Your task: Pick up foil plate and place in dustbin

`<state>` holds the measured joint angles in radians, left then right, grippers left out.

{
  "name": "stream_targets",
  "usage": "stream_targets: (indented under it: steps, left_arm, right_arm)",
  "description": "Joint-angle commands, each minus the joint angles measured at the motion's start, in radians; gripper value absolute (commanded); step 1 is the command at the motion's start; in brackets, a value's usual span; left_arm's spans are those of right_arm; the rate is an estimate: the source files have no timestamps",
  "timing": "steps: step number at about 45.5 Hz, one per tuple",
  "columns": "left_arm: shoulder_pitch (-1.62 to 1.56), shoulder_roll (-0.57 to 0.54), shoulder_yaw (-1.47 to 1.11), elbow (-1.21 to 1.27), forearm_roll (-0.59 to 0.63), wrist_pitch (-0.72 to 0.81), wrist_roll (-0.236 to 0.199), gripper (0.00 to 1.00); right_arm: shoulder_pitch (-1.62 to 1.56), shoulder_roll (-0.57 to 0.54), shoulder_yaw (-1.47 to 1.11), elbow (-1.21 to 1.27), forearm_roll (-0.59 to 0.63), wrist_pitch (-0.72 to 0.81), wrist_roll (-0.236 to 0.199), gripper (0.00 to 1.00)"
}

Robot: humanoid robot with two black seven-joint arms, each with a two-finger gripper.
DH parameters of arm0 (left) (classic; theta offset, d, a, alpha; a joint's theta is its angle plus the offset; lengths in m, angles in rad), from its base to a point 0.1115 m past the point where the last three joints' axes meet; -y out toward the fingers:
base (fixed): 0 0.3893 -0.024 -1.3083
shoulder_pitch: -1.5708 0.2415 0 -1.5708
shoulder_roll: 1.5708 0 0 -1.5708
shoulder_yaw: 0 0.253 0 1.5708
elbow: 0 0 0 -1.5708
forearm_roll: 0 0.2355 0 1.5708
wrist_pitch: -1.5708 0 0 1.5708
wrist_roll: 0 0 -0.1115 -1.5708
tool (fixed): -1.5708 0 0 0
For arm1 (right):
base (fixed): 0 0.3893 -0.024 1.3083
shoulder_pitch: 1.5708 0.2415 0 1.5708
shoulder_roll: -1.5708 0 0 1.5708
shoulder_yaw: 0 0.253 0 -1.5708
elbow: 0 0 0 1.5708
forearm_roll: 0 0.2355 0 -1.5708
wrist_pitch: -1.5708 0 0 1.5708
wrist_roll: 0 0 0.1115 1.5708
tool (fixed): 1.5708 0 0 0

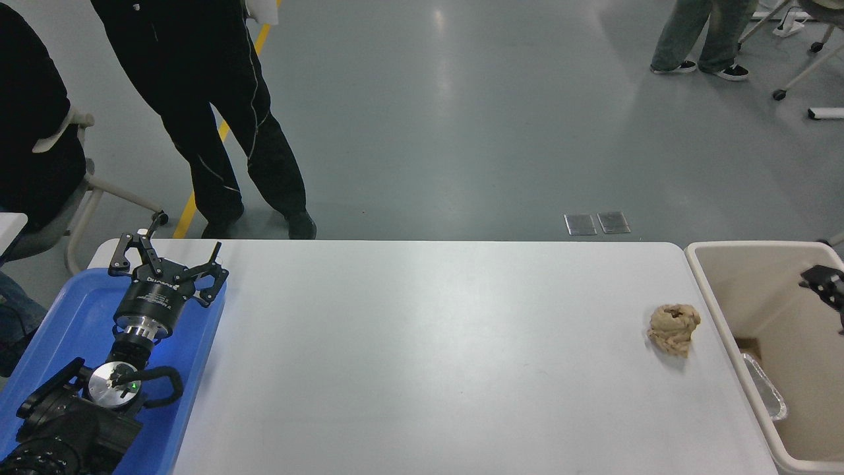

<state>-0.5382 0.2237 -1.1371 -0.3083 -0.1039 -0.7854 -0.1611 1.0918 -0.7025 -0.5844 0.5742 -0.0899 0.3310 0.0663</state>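
Note:
The beige dustbin (709, 290) stands off the table's right end. The silver foil plate (765, 394) lies inside it against the near left wall; only a strip of its rim shows. Just a tip of my right gripper (824, 285) shows at the right edge, over the bin's far part and apart from the plate; most of it is cut off. My left gripper (167, 265) is parked open and empty over the blue tray (62, 323) at the lower left.
A crumpled brown paper lump (673, 328) lies on the white table (422, 356) close to the bin's left rim. A person in black stands at the far left edge of the table, a chair beside them. Another person stands far off at the top right.

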Motion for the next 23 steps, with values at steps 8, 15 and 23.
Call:
stream_targets:
  steps: [8, 15, 23]
  left_arm:
    - [0.0, 0.0, 0.0, 0.0, 0.001, 0.0, 0.003, 0.99]
    - [0.001, 0.0, 0.0, 0.0, 0.001, 0.0, 0.003, 0.99]
    - [0.001, 0.0, 0.0, 0.0, 0.001, 0.0, 0.002, 0.99]
  right_arm:
    - [0.505, 0.034, -0.313, 0.553, -0.148, 0.03, 0.0, 1.0]
    - [0.745, 0.099, -0.431, 0.765, -0.131, 0.062, -0.005, 1.0]
    - [1.006, 0.236, -0.546, 0.937, -0.071, 0.141, -0.007, 1.0]
